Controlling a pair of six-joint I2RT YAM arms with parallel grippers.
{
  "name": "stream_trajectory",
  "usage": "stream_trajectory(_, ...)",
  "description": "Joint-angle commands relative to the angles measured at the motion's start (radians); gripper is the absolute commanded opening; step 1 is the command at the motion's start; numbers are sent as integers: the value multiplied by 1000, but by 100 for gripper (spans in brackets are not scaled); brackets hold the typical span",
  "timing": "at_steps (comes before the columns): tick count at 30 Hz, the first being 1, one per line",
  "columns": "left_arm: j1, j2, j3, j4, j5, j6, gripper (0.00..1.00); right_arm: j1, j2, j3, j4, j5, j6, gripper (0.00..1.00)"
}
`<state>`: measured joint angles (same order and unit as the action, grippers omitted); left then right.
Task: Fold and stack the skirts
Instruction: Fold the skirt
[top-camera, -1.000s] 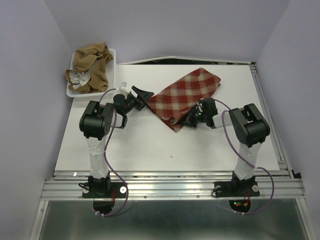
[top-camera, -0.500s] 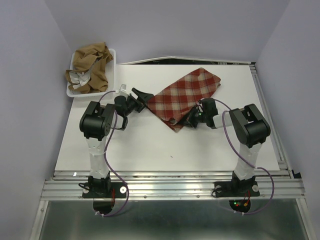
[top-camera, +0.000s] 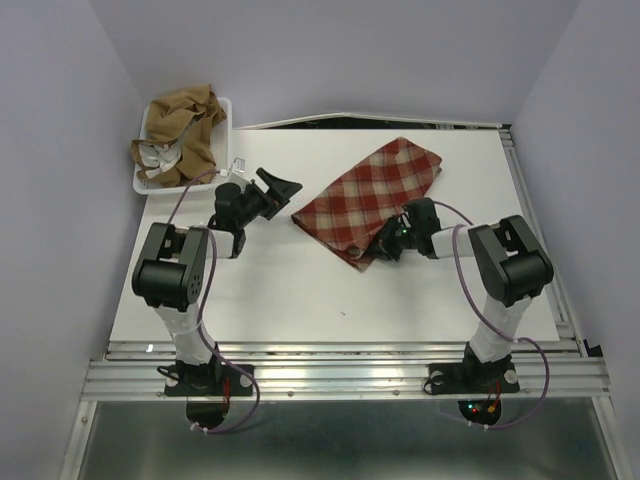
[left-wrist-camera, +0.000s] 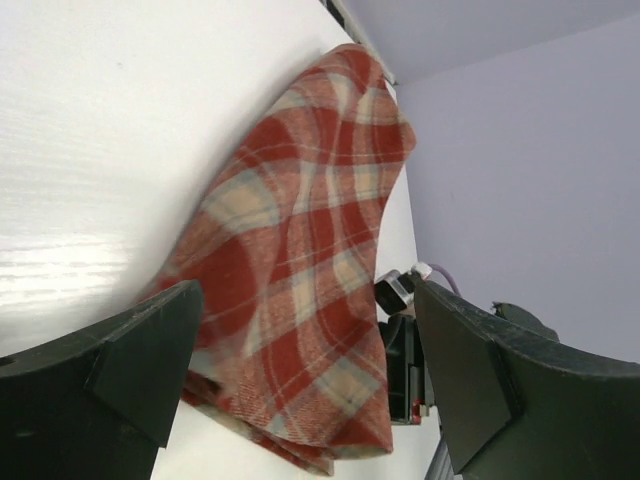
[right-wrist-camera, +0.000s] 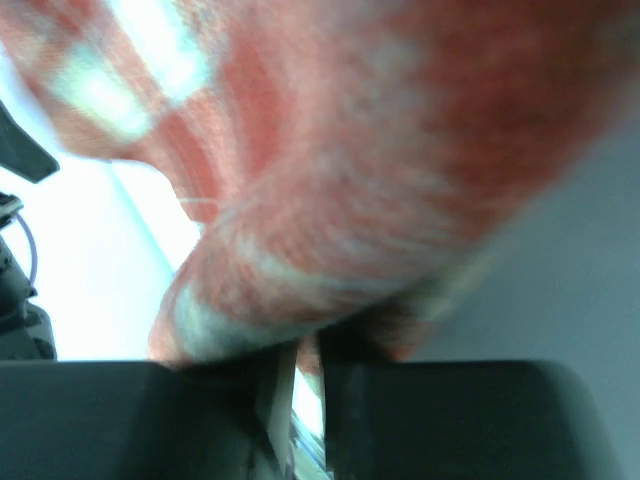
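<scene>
The red-and-cream plaid skirt (top-camera: 368, 192) lies folded in a slanted strip on the white table (top-camera: 300, 290). My left gripper (top-camera: 279, 187) is open and empty just left of the skirt's left corner. In the left wrist view the skirt (left-wrist-camera: 300, 230) shows between and beyond the spread fingers (left-wrist-camera: 120, 370). My right gripper (top-camera: 384, 245) is shut on the skirt's near edge. In the right wrist view the blurred plaid cloth (right-wrist-camera: 330, 150) is pinched in the right gripper (right-wrist-camera: 308, 375). The tan-brown skirts (top-camera: 182, 132) lie crumpled in the tray.
The white plastic tray (top-camera: 226, 142) stands at the table's back left corner, close behind my left gripper. A metal rail (top-camera: 340, 375) runs along the table's near edge. Lilac walls enclose the table on three sides.
My left arm's elbow has swung left and down, and its gripper now stands a little off the skirt's left corner. My right arm has shifted slightly right, still holding the skirt's near edge.
</scene>
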<state>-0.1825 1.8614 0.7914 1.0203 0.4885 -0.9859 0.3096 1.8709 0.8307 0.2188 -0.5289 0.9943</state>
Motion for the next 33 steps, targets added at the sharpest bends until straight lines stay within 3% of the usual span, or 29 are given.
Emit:
stream_trajectory(1, 15, -152, -46, -133, 71, 73, 99, 11, -35, -28, -216, 79, -55, 29)
stream_trajectory(5, 15, -305, -67, -322, 87, 174, 99, 11, -70, -7, -382, 99, -78, 42)
stream_trajectory(12, 18, -444, 115, -690, 38, 493, 99, 11, -121, 70, -631, 131, -215, 43)
stream_trajectory(17, 12, -409, 273, -867, 22, 688, 98, 11, -161, 163, -743, 77, -438, 28)
stream_trajectory(20, -34, -354, 376, -974, 9, 824, 98, 11, -148, 319, -939, -25, -786, 17)
stream_trajectory(22, -92, -302, 467, -1078, -11, 918, 99, 11, -145, 445, -1031, -55, -871, 11)
stream_trajectory(23, -115, -259, 500, -1110, -31, 1022, 99, 11, -153, 476, -1097, -42, -963, 11)
stream_trajectory(27, -187, -205, 609, -1201, -85, 1151, 98, 11, -234, 550, -1213, -40, -1180, 14)
stream_trajectory(30, -210, -192, 629, -1207, -21, 1231, 99, -15, -305, 584, -1204, -11, -1201, 24)
stream_trajectory(33, -244, -179, 614, -1212, 18, 1308, 98, -26, -319, 596, -1104, -29, -1111, 26)
